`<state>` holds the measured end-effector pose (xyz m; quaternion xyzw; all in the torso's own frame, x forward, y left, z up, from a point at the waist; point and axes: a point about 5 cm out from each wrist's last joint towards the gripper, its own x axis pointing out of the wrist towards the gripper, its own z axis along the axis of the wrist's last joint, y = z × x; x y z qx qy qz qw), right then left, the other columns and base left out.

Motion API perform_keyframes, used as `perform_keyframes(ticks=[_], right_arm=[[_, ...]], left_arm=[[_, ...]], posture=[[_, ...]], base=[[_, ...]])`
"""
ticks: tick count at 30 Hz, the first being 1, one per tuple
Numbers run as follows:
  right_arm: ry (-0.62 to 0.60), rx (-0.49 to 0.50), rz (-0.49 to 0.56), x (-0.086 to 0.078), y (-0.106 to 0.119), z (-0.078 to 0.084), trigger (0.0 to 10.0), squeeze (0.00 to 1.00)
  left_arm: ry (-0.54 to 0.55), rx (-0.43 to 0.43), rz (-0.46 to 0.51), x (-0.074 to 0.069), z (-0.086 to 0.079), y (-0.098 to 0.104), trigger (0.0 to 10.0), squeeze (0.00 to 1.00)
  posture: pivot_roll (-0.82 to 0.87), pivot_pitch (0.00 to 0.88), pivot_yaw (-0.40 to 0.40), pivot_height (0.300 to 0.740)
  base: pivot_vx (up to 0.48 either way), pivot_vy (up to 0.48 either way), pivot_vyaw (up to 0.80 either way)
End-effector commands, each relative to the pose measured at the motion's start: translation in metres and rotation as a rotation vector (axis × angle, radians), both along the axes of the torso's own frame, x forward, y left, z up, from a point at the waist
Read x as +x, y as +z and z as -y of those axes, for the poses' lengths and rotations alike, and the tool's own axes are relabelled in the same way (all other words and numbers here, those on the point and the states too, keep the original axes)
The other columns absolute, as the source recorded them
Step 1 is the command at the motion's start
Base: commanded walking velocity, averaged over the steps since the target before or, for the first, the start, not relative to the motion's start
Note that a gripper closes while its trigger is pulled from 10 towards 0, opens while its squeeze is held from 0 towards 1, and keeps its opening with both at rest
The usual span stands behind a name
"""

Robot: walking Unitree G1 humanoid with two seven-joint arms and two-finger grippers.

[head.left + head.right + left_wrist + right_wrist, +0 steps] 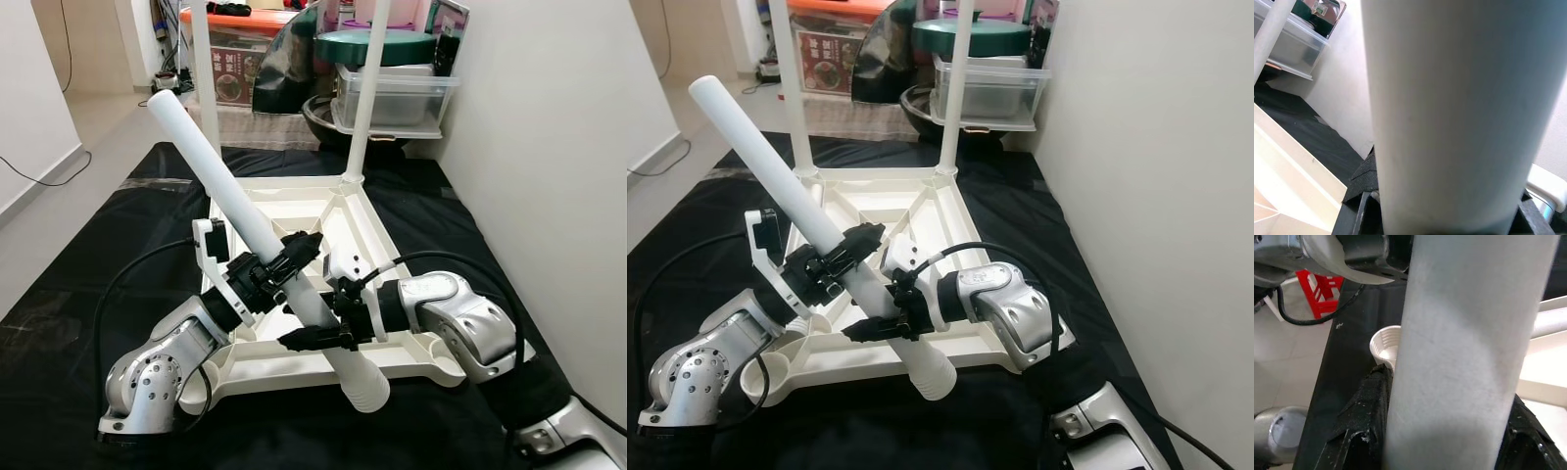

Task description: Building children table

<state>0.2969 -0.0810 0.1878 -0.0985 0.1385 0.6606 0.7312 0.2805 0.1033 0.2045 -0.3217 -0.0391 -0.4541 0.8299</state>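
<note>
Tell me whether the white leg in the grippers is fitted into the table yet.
Not fitted. The leg is tilted above the upturned table, held by the left gripper and right gripper, its lower end free.

This is a room in a home, used partly for storage. The floor (108, 122) is pale and tiled, with plain white walls (549, 147) on both sides and a black cable (44, 174) lying along the left wall. A black cloth (460, 225) covers a work table in the middle. At the far edge of the cloth household things are piled: a clear plastic storage box (397, 98) with a green round lid (377, 44) on top, a dark metal bowl (323, 117), and an orange-lidded box (240, 54). A red plastic stool (1320, 291) stands on the tiles.
</note>
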Motion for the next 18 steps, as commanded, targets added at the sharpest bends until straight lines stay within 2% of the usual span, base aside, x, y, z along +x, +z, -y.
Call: perform_keyframes(ticks=[1, 3, 4, 6, 7, 18], right_arm=[[0.152, 0.054, -0.021, -0.016, 0.0, -0.021, 0.0, 0.0], [0.149, 0.061, -0.025, -0.017, -0.001, -0.018, 0.0, 0.0], [0.144, 0.064, -0.028, -0.017, -0.001, -0.017, 0.0, 0.0], [0.144, 0.064, -0.028, -0.017, -0.001, -0.017, 0.0, 0.0], [0.134, 0.069, -0.032, -0.017, -0.001, -0.015, 0.0, 0.0], [0.006, 0.121, -0.042, -0.007, 0.003, 0.005, 0.0, 0.0]], left_arm=[[-0.028, -0.027, 0.045, -0.001, 0.008, 0.01, 0.0, 0.0], [-0.013, -0.004, 0.042, 0.001, 0.007, 0.01, 0.0, 0.0], [-0.015, -0.003, 0.046, 0.001, 0.007, 0.01, 10.0, 0.0], [-0.015, -0.003, 0.046, 0.001, 0.007, 0.01, 10.0, 0.0], [-0.023, -0.011, 0.044, 0.001, 0.007, 0.01, 10.0, 1.0], [-0.014, -0.049, 0.094, -0.002, 0.0, 0.016, 10.0, 1.0]], posture=[[0.07, 0.0, -0.129, 0.74], [0.07, 0.0, -0.129, 0.74], [0.07, 0.0, -0.129, 0.74], [0.07, 0.0, -0.129, 0.74], [0.07, 0.0, -0.128, 0.74], [0.07, 0.0, -0.126, 0.74]], base=[[0.0, 0.0, 0.0], [0.0, 0.0, 0.0], [0.0, 0.0, 0.0], [0.0, 0.0, 0.0], [0.0, 0.0, 0.0], [0.0, 0.0, 0.0]])
